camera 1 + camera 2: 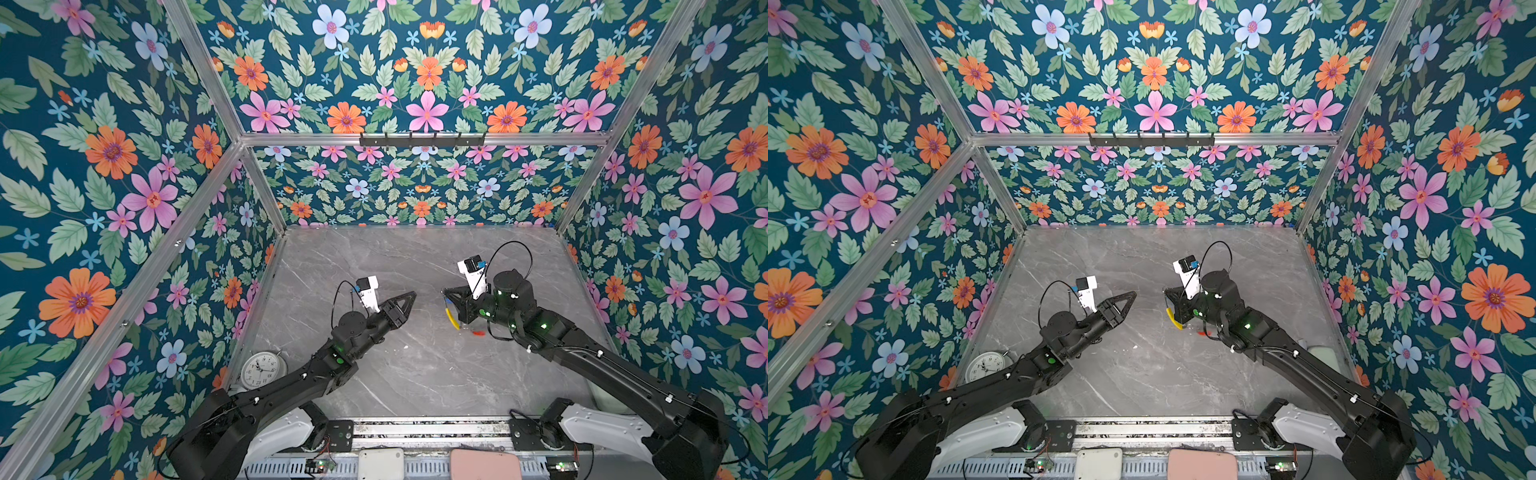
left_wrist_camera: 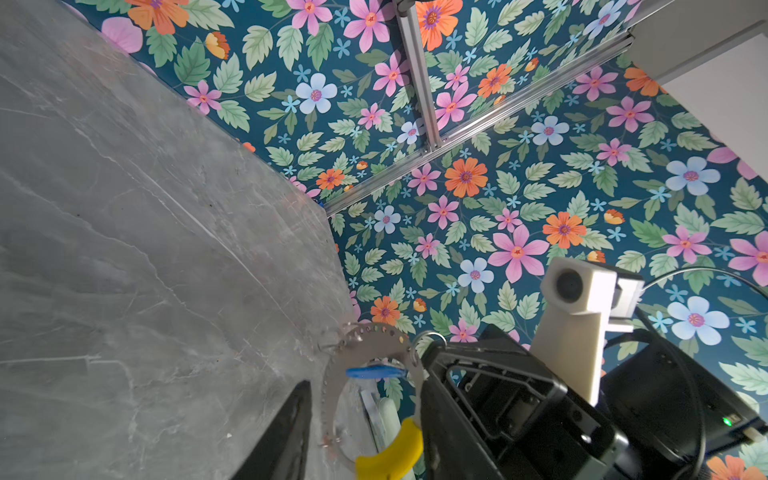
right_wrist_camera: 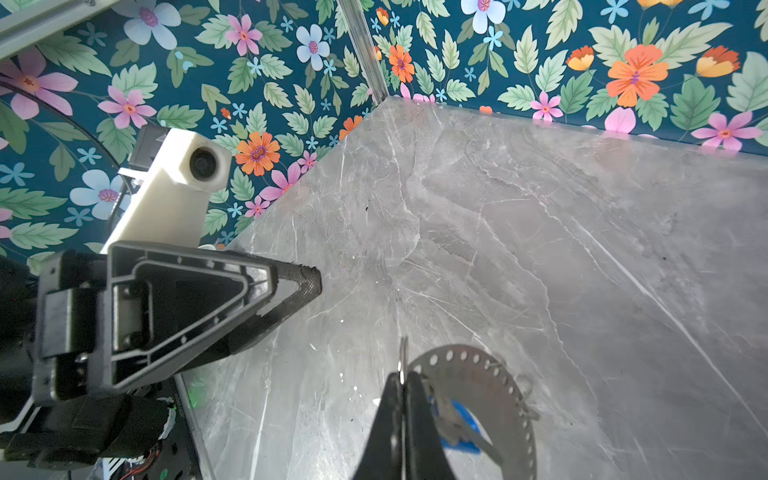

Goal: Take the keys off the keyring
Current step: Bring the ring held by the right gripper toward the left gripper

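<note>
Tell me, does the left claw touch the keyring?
Apart. The right wrist view shows bare table between the left claw and the keyring.

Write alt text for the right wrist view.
The right hand pinches a grey perforated keyring over a marble table, a blue-tagged key showing inside the hoop. The left hand points in from the side, clear of the ring; floral walls stand behind.
</note>
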You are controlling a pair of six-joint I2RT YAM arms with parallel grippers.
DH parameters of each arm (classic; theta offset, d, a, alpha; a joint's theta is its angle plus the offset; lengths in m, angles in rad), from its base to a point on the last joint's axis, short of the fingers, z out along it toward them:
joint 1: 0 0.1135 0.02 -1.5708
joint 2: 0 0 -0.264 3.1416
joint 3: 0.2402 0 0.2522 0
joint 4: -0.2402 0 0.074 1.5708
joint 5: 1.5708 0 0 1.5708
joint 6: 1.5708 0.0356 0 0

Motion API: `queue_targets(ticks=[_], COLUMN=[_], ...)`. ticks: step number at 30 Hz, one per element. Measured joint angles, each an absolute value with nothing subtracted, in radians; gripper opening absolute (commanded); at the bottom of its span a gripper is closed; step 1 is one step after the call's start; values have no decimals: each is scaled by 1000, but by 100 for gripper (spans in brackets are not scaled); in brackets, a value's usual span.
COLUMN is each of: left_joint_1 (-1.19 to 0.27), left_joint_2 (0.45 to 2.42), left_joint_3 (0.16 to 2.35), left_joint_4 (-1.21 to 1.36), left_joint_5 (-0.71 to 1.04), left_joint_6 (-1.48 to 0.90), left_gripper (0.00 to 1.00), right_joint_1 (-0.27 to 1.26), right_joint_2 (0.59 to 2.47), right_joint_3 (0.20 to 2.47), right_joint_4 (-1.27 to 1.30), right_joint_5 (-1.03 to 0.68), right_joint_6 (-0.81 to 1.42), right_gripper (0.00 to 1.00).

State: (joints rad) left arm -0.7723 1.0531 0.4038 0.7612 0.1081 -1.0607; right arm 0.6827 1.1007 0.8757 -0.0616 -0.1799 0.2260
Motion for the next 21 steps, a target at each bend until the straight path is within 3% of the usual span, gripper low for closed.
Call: queue_targets(ticks=[6, 17, 21], left_joint_1=[-772, -772, -772], left_joint_2=[990, 1045, 1079], left_joint_3=[452, 567, 599], left_joint_4=[646, 546, 555], left_joint_5=[109, 217, 289], left_joint_6=[-938, -689, -627], left_gripper=[57, 62, 50], right_joint_1=[664, 605, 605], right_joint_2=[1084, 1079, 1072], right_joint_3=[856, 855, 855], right_joint_4=[-65, -84, -101], right_joint_5=[-223, -453, -532], right_joint_6=[225, 197, 182], right_gripper=[0, 0, 0])
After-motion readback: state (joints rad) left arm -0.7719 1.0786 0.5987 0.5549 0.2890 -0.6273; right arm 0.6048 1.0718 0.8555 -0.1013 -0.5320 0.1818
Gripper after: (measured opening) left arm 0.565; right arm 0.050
